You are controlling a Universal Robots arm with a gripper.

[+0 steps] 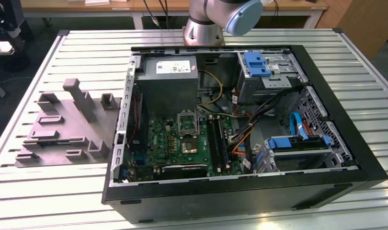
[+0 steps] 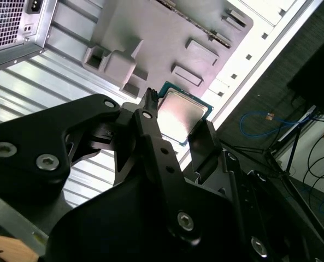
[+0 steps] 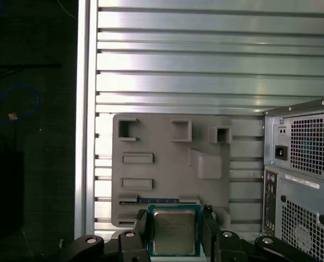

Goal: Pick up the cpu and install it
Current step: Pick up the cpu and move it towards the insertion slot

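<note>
In the exterior view, the open computer case (image 1: 245, 120) stands on the slatted counter (image 1: 47, 191). The grey tray (image 1: 66, 124) lies just beside it, toward the counter's edge at the exterior view's left, and the socket frame (image 1: 188, 120) sits on the board inside. In the second wrist view, the jaws are closed narrowly on two opposite edges of the cpu (image 2: 182, 112), which is held high above the tray. In the first wrist view, the cpu (image 3: 174, 232) sits level between them, over the tray's rim. We judge the pick-up done and the installing not yet done. Seating the cpu calls for keeping it level and square to the socket.
</note>
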